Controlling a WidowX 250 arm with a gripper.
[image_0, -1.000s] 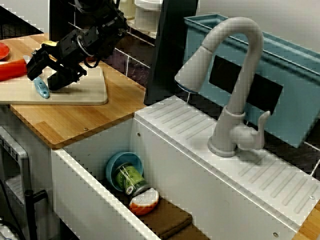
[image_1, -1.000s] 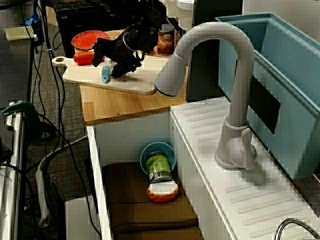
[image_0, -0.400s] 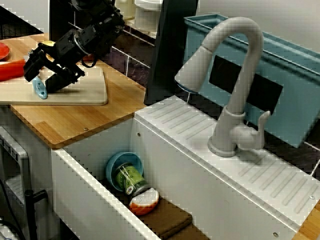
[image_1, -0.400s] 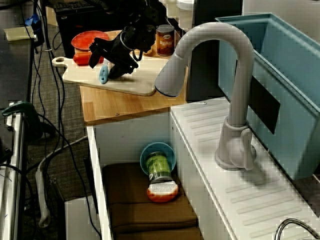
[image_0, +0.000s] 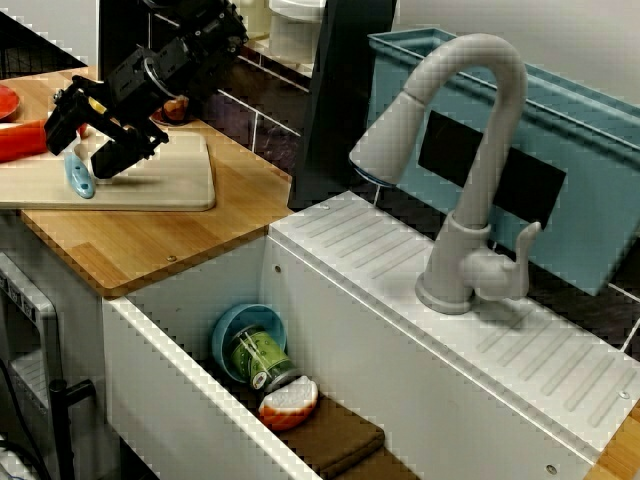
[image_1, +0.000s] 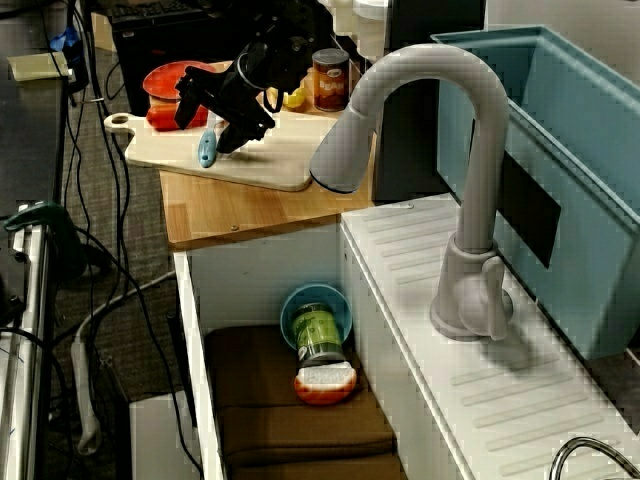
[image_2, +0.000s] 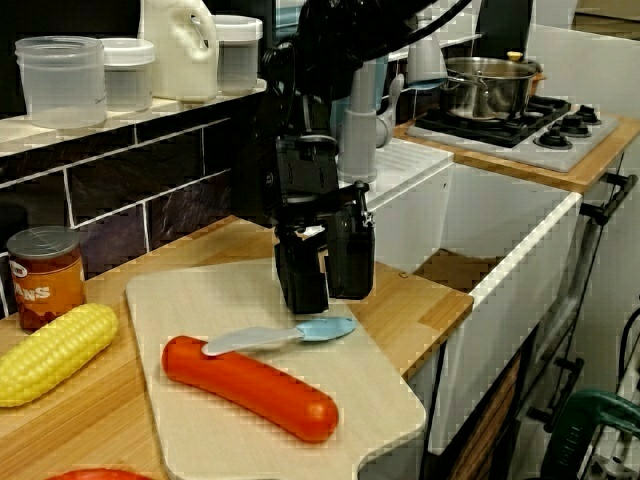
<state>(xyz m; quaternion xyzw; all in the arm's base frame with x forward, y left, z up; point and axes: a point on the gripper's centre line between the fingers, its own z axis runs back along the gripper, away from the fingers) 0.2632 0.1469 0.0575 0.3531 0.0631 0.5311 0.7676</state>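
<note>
View across the sink: the end effector hangs over the left part of the cutting board, jaws spread apart and nothing between them. The small blue spatula lies on the board just beneath the fingertips, its blade propped on a red sausage. View along the sink: same arrangement, with the spatula on the board, which rests on the wooden bench. View from the bench end: both fingers point down at a slant, just behind the spatula (contact cannot be confirmed). The sausage lies nearer the camera, alongside the spatula. A corn cob and a can sit off the board.
</note>
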